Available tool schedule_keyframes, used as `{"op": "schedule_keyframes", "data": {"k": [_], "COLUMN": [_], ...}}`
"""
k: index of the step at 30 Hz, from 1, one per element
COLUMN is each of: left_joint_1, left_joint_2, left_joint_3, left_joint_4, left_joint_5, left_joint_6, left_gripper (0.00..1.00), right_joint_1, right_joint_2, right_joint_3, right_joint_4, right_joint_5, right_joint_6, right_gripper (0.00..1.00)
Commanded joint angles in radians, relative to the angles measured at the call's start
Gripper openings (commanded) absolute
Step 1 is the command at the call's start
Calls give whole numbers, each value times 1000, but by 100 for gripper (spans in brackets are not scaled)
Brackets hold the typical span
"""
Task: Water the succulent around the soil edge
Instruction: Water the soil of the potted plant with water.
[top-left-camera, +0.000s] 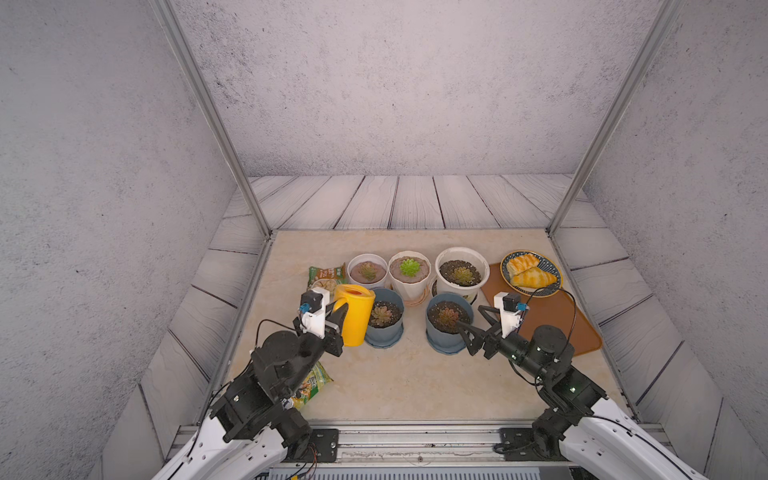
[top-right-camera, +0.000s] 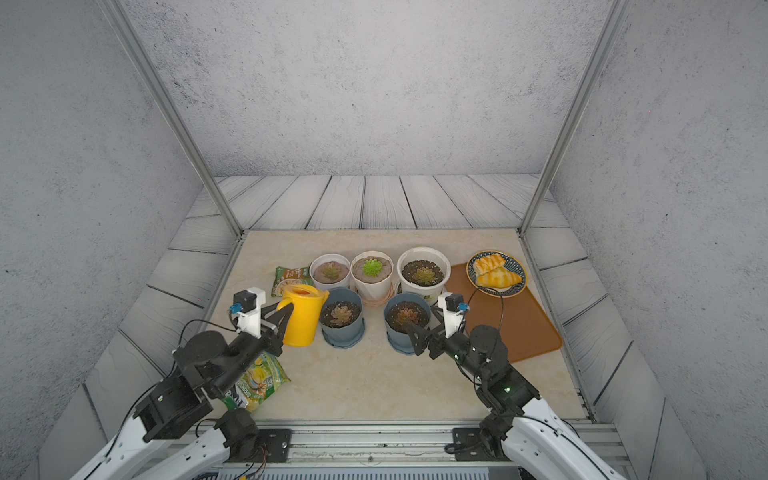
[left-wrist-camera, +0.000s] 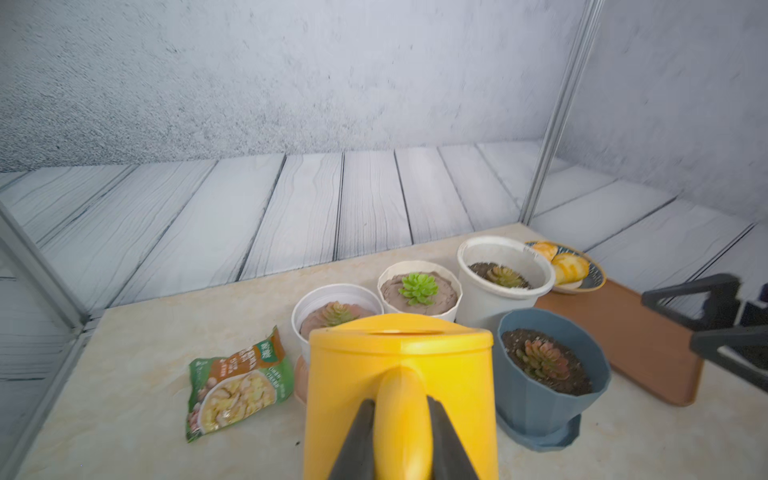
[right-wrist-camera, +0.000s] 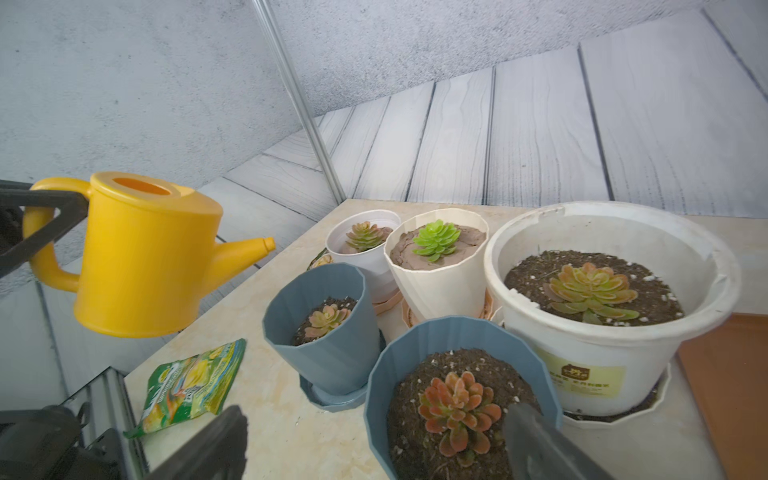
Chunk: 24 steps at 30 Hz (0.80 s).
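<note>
A yellow watering can (top-left-camera: 355, 316) (right-wrist-camera: 145, 257) hangs upright, well above the table. My left gripper (top-left-camera: 338, 314) (left-wrist-camera: 401, 405) is shut on its handle (left-wrist-camera: 402, 415). Its spout (right-wrist-camera: 249, 253) points toward the back pots. Right beside the can stands a blue pot (top-left-camera: 384, 318) with a reddish succulent (left-wrist-camera: 542, 359). A second blue pot (top-left-camera: 448, 320) holds an orange-red succulent (right-wrist-camera: 457, 409). My right gripper (top-left-camera: 469, 316) (right-wrist-camera: 374, 415) is open at that pot's near rim, one finger over the soil, the other outside the pot. Three white pots (top-left-camera: 409, 270) with succulents line the back.
A snack packet (top-left-camera: 326, 274) lies behind the can, and another (top-left-camera: 313, 384) lies under my left arm. A plate of pastries (top-left-camera: 505, 272) rests on a brown mat (top-left-camera: 557, 328) at the right. Frame posts stand at the table's back corners.
</note>
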Motion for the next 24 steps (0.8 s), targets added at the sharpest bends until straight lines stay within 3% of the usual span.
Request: {"op": "schedule_keyframes", "data": {"k": [1, 5, 12, 16, 20, 24], "left_joint_1": [8, 8, 8, 9, 11, 21], "left_joint_2": [-108, -244, -285, -180, -14, 115], "left_joint_3": [-116, -218, -222, -155, -37, 70], "left_joint_4": [314, 441, 416, 333, 242, 171], "left_joint_5": [91, 70, 57, -88, -106, -73], "left_joint_6": [-49, -56, -36, -7, 43, 106], "left_gripper": [0, 0, 0, 0, 0, 0], "right_joint_1": [3, 3, 2, 3, 3, 3], "right_joint_2": [-16, -27, -67, -70, -112, -126], "right_joint_3": [-6, -78, -129, -121, -103, -172], "right_joint_4": [73, 243, 312, 281, 192, 274], "right_joint_5": [-126, -258, -260, -182, -147, -103], "right_joint_6": [12, 31, 23, 36, 0, 9], "right_gripper": [100, 100, 100, 100, 100, 100]}}
